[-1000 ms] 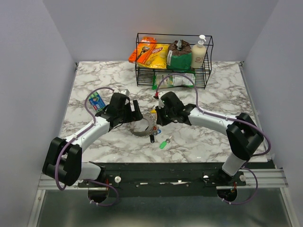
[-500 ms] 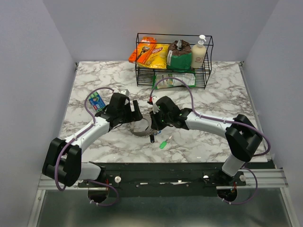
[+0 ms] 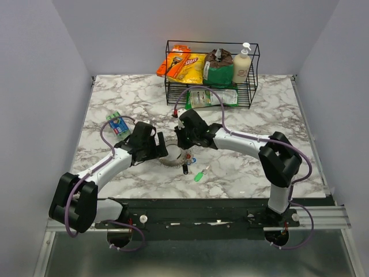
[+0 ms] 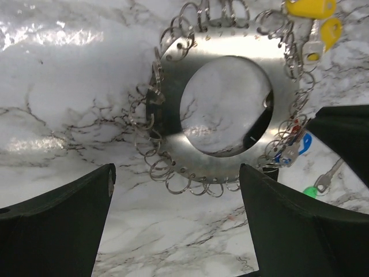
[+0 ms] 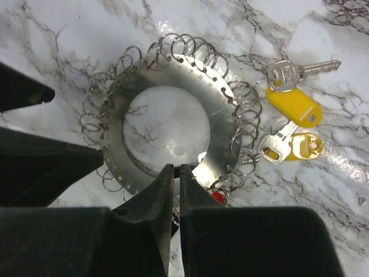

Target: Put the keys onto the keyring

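Your right gripper (image 5: 176, 172) has swung in from the right over the past second and now hangs directly above the keyring (image 5: 222, 121). Your left arm has eased back a little toward the near edge of the table (image 3: 242, 173). That reads as a change of hands: the right side seems to be taking up the threading, the left standing by. The right fingers are almost pressed together, only a slit between them, with their tips at the ring's inner rim. You cannot tell from these views whether they nip the metal or nothing at all. The left gripper (image 4: 176, 176) is spread wide, the ring ahead of its fingertips, holding nothing. The keyring lies flat near the middle of the table, somewhat toward the near edge. It is a bright steel disc with a round hole, its rim fringed with small wire loops. Two yellow keys (image 5: 294, 109) sit at its rim, seemingly on loops, and a red tag (image 5: 218, 197) and a blue tag (image 4: 302, 141) sit close in. A green key (image 3: 199, 176) and a black key (image 3: 185, 169) lie just beside it, apparently not yet threaded.
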### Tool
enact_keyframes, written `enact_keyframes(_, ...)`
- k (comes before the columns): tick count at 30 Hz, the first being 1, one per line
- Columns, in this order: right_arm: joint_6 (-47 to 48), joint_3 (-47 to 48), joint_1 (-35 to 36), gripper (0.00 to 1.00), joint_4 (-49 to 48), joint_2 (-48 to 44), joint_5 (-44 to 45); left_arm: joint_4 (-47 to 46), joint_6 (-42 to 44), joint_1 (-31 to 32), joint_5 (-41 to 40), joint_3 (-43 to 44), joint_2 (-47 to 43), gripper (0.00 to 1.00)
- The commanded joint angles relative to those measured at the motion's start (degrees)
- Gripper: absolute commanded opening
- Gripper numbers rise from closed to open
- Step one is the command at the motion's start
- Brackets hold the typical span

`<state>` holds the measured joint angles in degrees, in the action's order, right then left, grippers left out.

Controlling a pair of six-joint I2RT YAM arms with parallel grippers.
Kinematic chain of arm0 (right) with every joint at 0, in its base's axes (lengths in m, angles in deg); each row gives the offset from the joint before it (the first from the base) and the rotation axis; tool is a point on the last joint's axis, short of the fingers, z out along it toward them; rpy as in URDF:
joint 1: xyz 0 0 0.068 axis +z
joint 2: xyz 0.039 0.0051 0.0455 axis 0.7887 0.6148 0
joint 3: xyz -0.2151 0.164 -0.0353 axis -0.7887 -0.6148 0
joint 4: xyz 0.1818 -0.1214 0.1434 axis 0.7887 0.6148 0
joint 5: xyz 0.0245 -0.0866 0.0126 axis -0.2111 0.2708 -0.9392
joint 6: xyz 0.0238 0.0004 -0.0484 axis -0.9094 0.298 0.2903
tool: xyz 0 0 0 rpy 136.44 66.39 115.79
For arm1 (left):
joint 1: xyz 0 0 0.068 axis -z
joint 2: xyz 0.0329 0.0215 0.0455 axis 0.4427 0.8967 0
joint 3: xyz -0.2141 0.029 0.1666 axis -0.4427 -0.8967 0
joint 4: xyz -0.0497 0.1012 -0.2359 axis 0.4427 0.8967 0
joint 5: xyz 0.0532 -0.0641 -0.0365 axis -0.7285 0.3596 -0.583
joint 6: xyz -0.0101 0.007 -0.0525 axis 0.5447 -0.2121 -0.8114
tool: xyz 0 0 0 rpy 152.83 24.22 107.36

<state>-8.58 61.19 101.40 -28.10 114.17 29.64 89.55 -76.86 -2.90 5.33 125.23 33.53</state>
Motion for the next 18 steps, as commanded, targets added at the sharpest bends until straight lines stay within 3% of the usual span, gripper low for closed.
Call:
enact_keyframes(1,-1.9,4.2,0.0,0.15,5.3,3.4,7.3,-2.0,-2.8,0.3,1.2,-3.1,1.2,0.96)
enact_keyframes(18,-5.4,5.4,-5.0,0.13,9.6,8.4,7.9,-10.8,-4.8,0.3,5.7,0.1,12.0,0.96)
